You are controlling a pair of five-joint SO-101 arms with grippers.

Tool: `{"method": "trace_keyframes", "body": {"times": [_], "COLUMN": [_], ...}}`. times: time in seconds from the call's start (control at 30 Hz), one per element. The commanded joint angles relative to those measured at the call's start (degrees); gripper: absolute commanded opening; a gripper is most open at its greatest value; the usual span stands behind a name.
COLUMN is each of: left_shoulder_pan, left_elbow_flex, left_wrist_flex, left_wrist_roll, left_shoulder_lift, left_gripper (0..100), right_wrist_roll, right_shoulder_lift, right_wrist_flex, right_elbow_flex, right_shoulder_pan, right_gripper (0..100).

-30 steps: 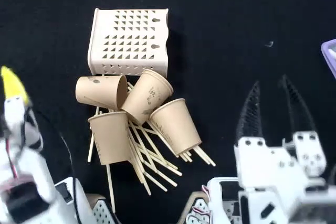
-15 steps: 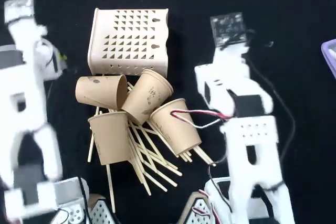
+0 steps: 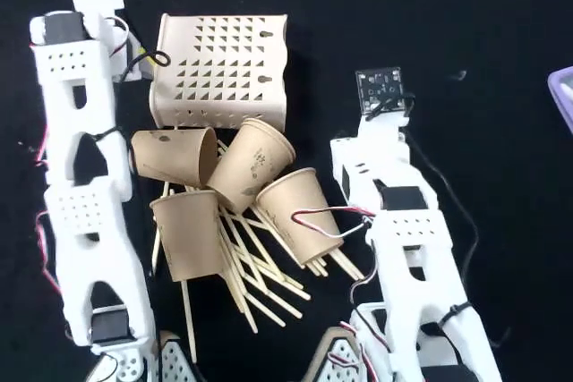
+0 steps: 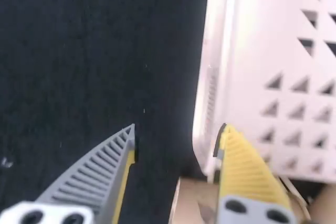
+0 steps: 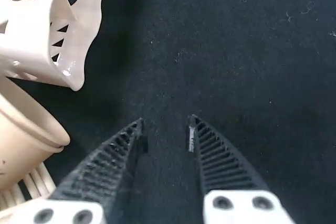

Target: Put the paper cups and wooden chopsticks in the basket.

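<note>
L gripper (image 4: 177,128) jaws wide, seemingly astride basket (image 4: 252,35) corner; R gripper (image 5: 166,120) jaws apart over table (image 5: 252,51).

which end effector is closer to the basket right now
Left. The left end effector sits right beside the basket, at its side wall; the right end effector is over the table, off from one basket corner.

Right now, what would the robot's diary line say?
left gripper: open, at basket edge | right gripper: open, above table | paper cups, chopsticks: piled beside basket, not held
</note>
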Motion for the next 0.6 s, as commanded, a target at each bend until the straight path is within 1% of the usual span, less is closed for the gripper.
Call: {"method": "trace_keyframes", "body": {"times": [0.0, 0.2, 0.3, 0.57], "left_shoulder_pan": [0.1, -1.4, -2.9, -9.7], "left_elbow_flex": [-16.0, -26.9, -26.2, -26.2], "left_wrist_flex": [2.7, 5.1, 4.9, 3.9], "left_wrist_roll": [0.5, 0.4, 0.2, 0.0], "left_shoulder_lift": [9.8, 20.7, 22.0, 21.8], "left_gripper": [26, 26, 26, 26], "right_wrist_roll": [-0.7, -0.5, -0.7, -0.9], "right_shoulder_lift": [0.2, 0.2, 0.2, 0.2], "right_wrist_flex": [-1.8, -1.8, -1.8, -1.8], "right_elbow_flex": [-0.3, -0.3, -0.3, -0.3], "right_shoulder_pan": [0.8, 0.7, 0.7, 0.7], "right_gripper": [13.8, 13.8, 13.8, 13.8]}}
